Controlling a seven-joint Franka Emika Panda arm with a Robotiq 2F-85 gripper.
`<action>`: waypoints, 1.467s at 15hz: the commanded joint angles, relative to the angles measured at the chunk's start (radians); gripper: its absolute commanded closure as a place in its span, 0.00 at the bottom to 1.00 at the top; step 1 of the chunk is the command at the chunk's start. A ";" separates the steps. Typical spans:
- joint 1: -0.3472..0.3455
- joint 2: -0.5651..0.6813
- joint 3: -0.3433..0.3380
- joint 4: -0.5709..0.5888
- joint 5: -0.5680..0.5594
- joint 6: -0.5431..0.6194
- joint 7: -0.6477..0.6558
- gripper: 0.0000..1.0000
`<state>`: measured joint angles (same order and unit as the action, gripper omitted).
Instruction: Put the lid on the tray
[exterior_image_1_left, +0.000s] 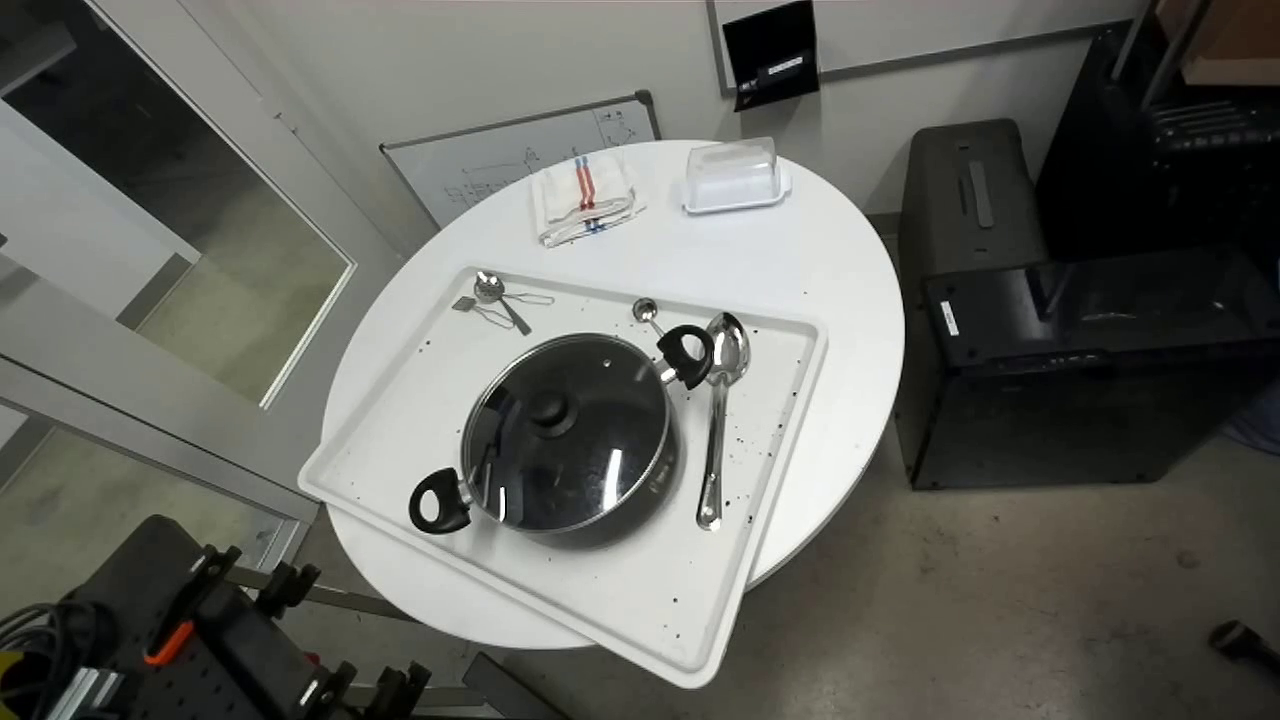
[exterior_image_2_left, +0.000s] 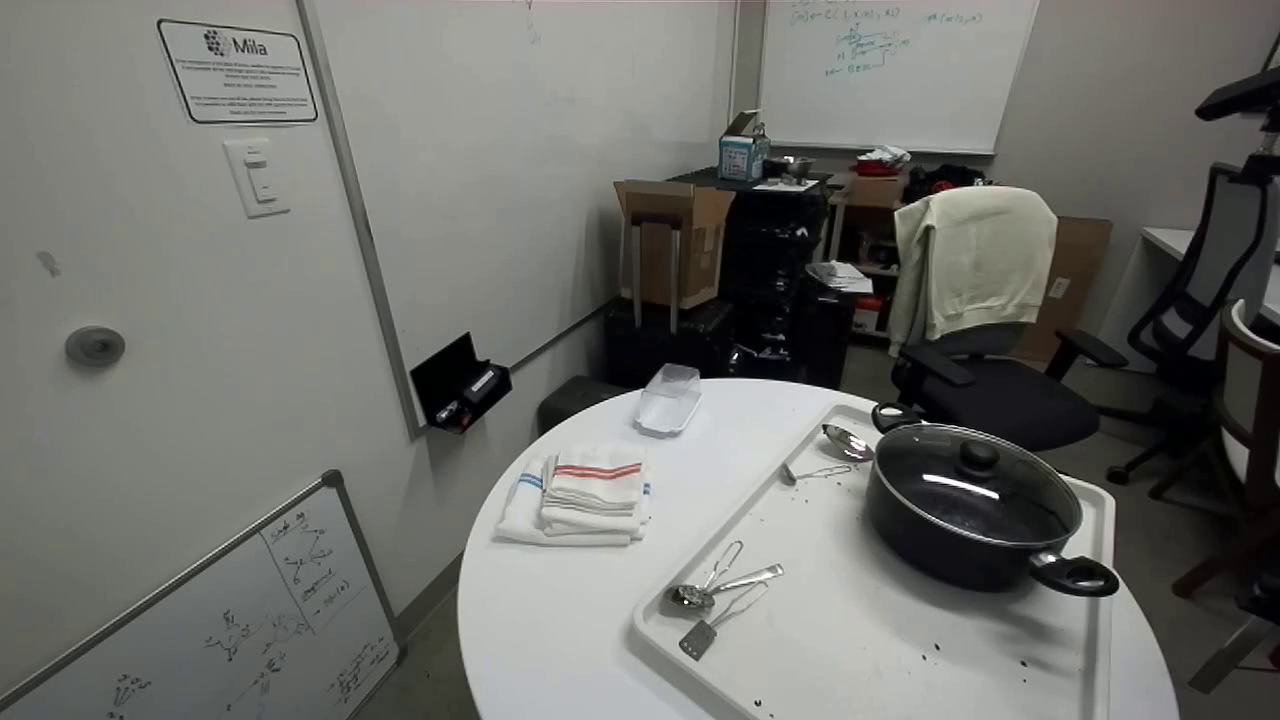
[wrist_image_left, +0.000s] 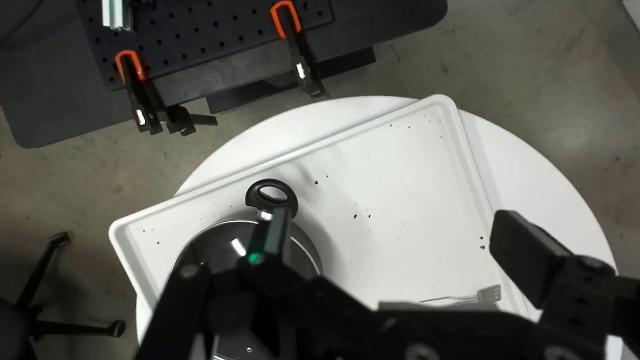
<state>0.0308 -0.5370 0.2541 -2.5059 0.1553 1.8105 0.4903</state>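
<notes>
Glass lid (exterior_image_1_left: 580, 440) rests atop black pan (exterior_image_2_left: 935, 545) on white tray (exterior_image_1_left: 620, 602); gripper (wrist_image_left: 392, 220), spread wide, grasps nothing. Likely step: reaching for lid. Next move calls for pinching knob (exterior_image_1_left: 551, 409), setting lid beside pan.

In the wrist view we see a matte black, angular gripper (wrist_image_left: 392, 235) with two blocky dark fingers (wrist_image_left: 525, 260), a small bright green spot (wrist_image_left: 255, 258) on the left one, and blurred, round, greyish screw-like discs (wrist_image_left: 420, 351) below.
</notes>
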 joint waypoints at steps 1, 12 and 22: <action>-0.030 0.114 -0.045 0.040 -0.037 0.062 -0.018 0.00; -0.090 0.424 -0.181 0.150 -0.130 0.286 -0.019 0.00; -0.098 0.703 -0.311 0.225 -0.122 0.544 0.018 0.00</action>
<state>-0.0713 0.0880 -0.0276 -2.3199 0.0368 2.3031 0.4865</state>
